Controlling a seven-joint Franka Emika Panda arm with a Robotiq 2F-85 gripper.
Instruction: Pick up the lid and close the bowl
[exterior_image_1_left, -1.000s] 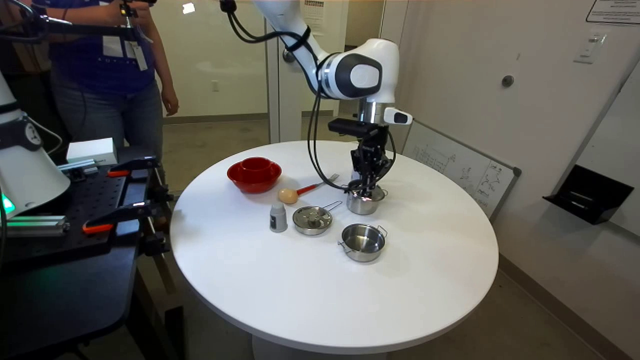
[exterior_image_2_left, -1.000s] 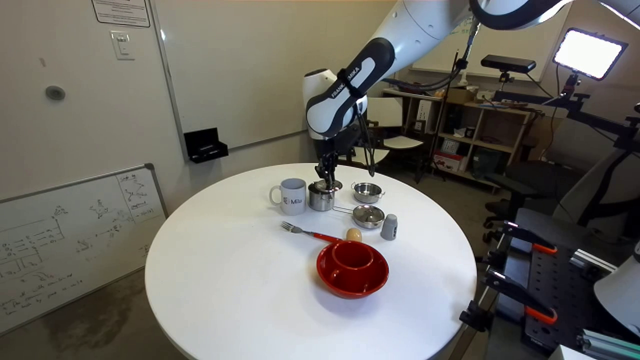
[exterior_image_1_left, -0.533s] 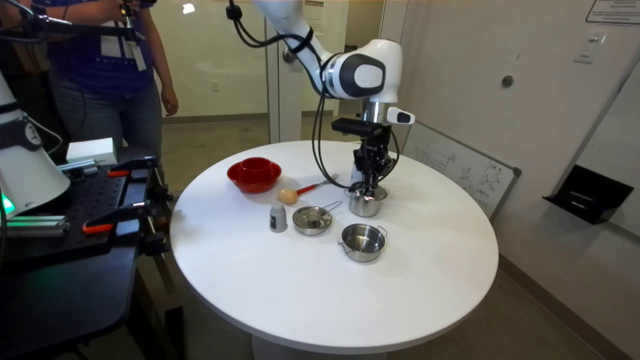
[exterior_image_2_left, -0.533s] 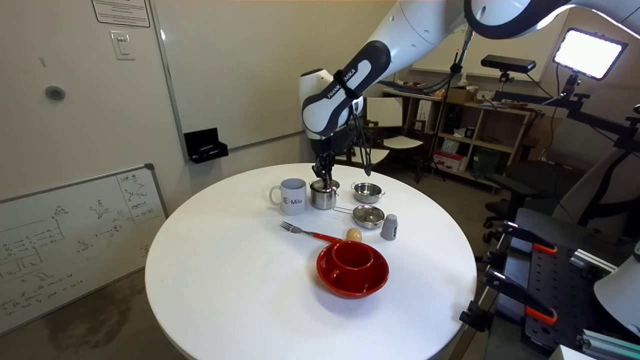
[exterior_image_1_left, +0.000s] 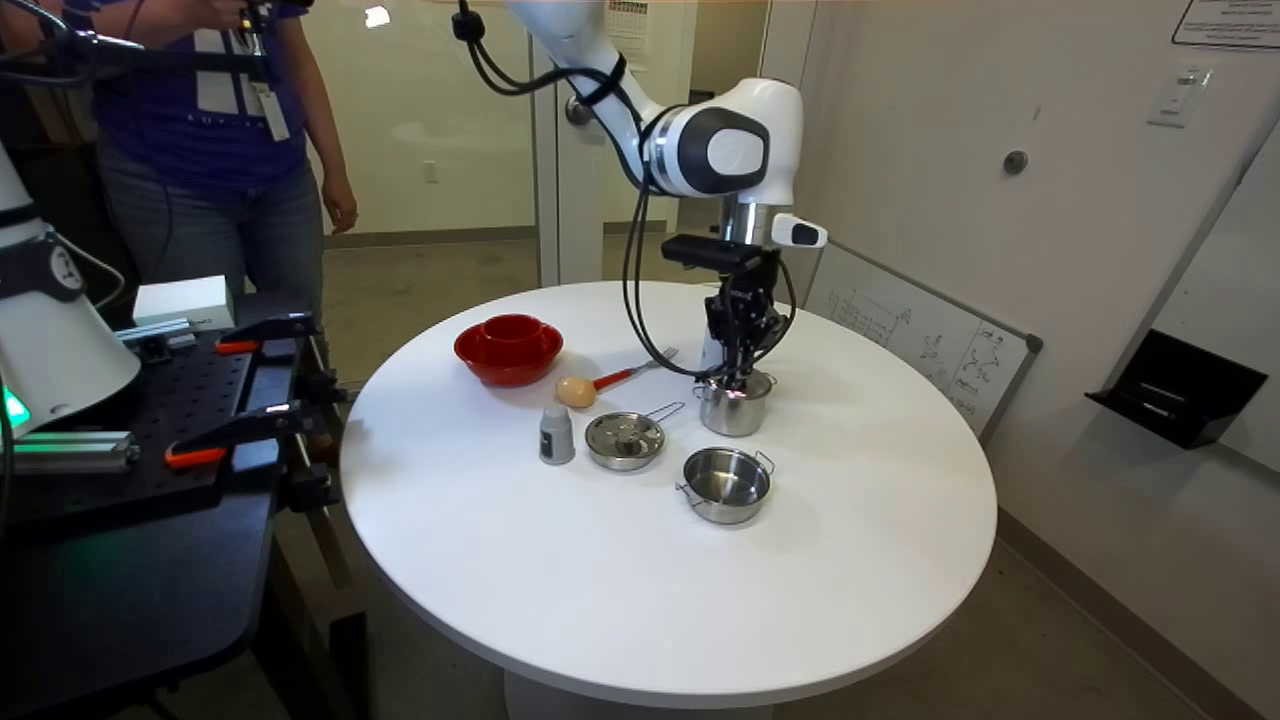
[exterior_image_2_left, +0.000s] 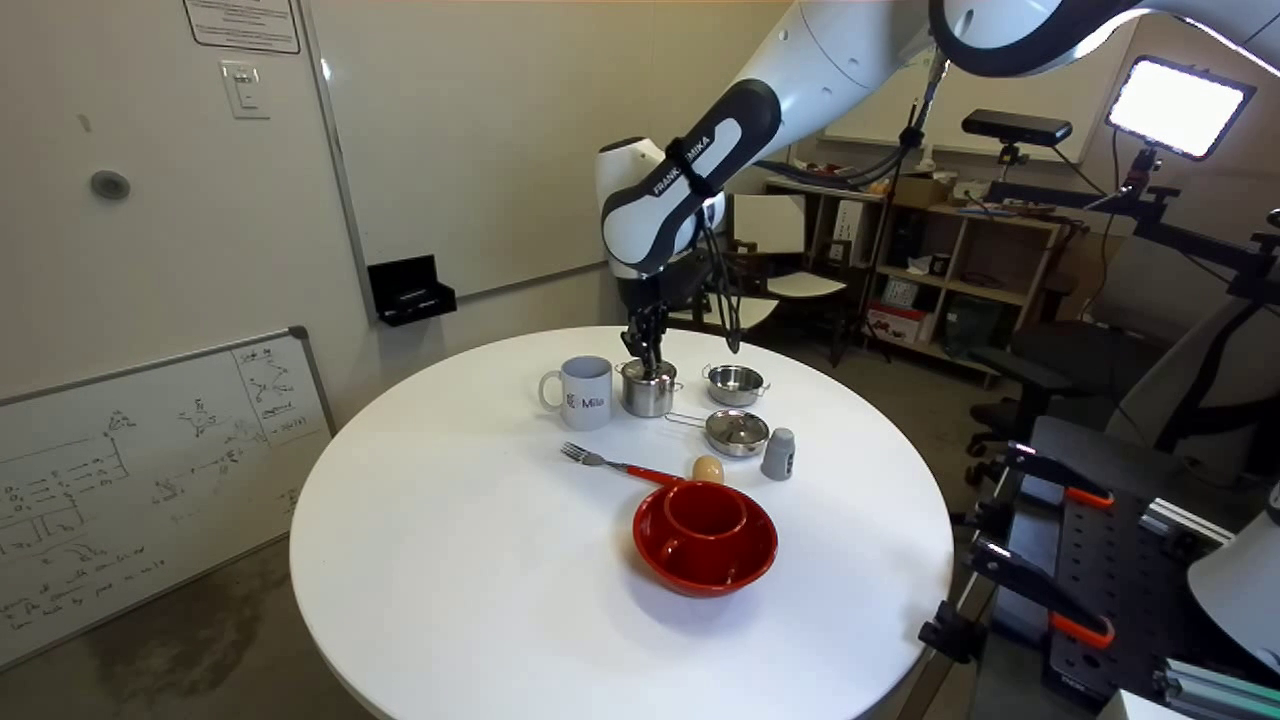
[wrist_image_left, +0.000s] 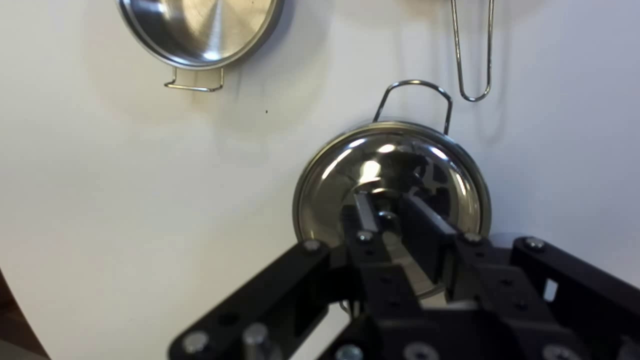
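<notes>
The lid (wrist_image_left: 350, 167) is covering the steel bowl (exterior_image_2_left: 648, 399). The gripper (wrist_image_left: 387, 200) is straddling the lid's knob (wrist_image_left: 388, 216); whether it is clamping it, I cannot tell. In both exterior views, a red bowl (exterior_image_2_left: 758, 548) is holding a red cup (exterior_image_2_left: 706, 525).

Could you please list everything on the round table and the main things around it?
table: one, white, centre
lid: one, silver, on the pot
pot: one, silver, beside the mug
mug: one, pale grey, on the table
low bowl: one, silver, near the pan
pan: one, silver, seemingly lidded, beside the shaker
shaker: one, grey, near the egg
egg: one, beige, by the fork
fork: one, grey and red, by the egg
wide bowl: one, red, near the egg
cup: one, red, in the wide bowl
bench: one, black, beside the table
leaning whiteboard: one, white, beyond the table
person: one, blue shirt, behind the bench
robot arm: one, mostly white, overhead
gripper: one, black, at the lid's middle
</notes>
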